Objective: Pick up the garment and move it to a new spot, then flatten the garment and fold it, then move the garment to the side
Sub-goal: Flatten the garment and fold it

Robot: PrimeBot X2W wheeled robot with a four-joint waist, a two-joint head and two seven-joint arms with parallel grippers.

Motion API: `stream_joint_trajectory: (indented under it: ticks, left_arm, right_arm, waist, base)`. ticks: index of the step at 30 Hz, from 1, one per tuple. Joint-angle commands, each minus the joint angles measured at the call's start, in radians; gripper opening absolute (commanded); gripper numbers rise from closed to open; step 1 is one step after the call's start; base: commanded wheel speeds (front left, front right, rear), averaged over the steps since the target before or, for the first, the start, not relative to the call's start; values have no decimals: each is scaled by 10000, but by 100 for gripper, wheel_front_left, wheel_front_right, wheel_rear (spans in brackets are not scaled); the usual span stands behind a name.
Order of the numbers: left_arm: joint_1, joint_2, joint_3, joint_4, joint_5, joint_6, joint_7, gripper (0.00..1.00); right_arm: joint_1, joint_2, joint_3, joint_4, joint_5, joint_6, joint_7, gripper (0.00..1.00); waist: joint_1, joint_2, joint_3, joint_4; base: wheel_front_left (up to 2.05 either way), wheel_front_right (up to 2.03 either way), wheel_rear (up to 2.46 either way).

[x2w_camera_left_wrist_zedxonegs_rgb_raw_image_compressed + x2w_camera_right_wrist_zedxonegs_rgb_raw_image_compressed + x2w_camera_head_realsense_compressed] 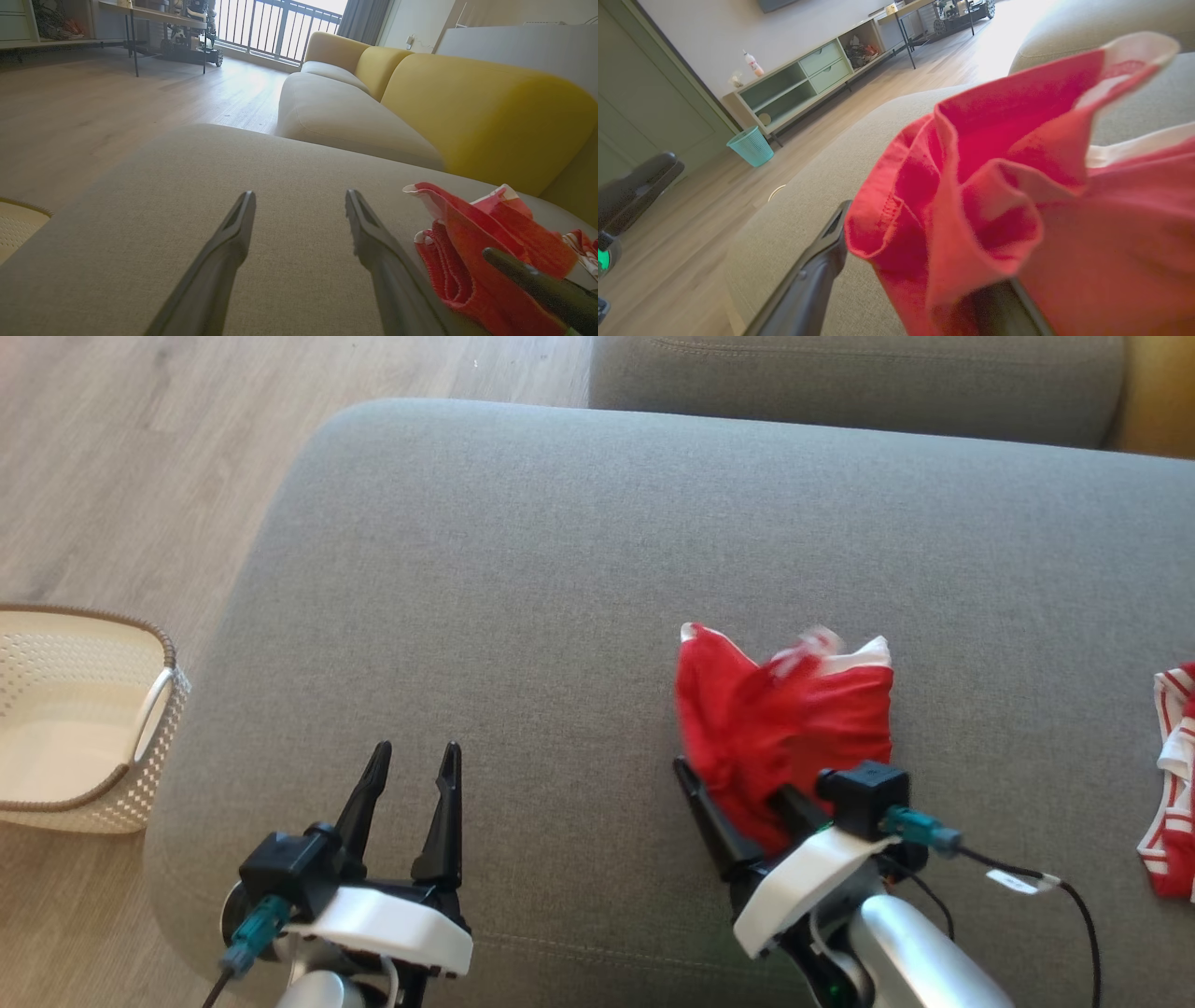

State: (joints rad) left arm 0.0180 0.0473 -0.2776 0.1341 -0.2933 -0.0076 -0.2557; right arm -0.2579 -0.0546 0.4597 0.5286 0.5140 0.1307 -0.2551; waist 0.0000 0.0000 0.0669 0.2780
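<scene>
The garment (784, 719) is red with white trim and lies crumpled on the grey sofa cushion (560, 569), right of centre. Its upper edge is blurred. My right gripper (733, 784) sits at its near edge with the jaws spread wide, so it is open. One finger (817, 270) is bare above the cushion, and the other is draped by the garment (1017, 186). My left gripper (416, 751) stands open and empty over bare cushion to the left. From the left wrist, that gripper (300, 196) points past the garment (472, 242) at its right.
A white woven basket (84, 709) stands on the wood floor off the cushion's left end. A second red-and-white striped cloth (1172, 784) lies at the right edge. Another grey cushion (840, 373) and a yellow backrest (467, 107) lie beyond.
</scene>
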Motion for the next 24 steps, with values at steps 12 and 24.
stream_joint_trajectory:
  ticks: [12,24]
  left_arm:
    - [-410,29,285,-323,-59,11,-61,100]
    - [-463,29,345,-339,-99,60,-61,100]
  right_arm:
    - [-469,43,1157,580,-1186,0,415,100]
    - [-989,43,1463,1350,-623,0,234,100]
  waist:
    - [0,0,134,-1]
    - [0,0,265,-85]
  base:
    - [0,0,0]
    - [0,0,0]
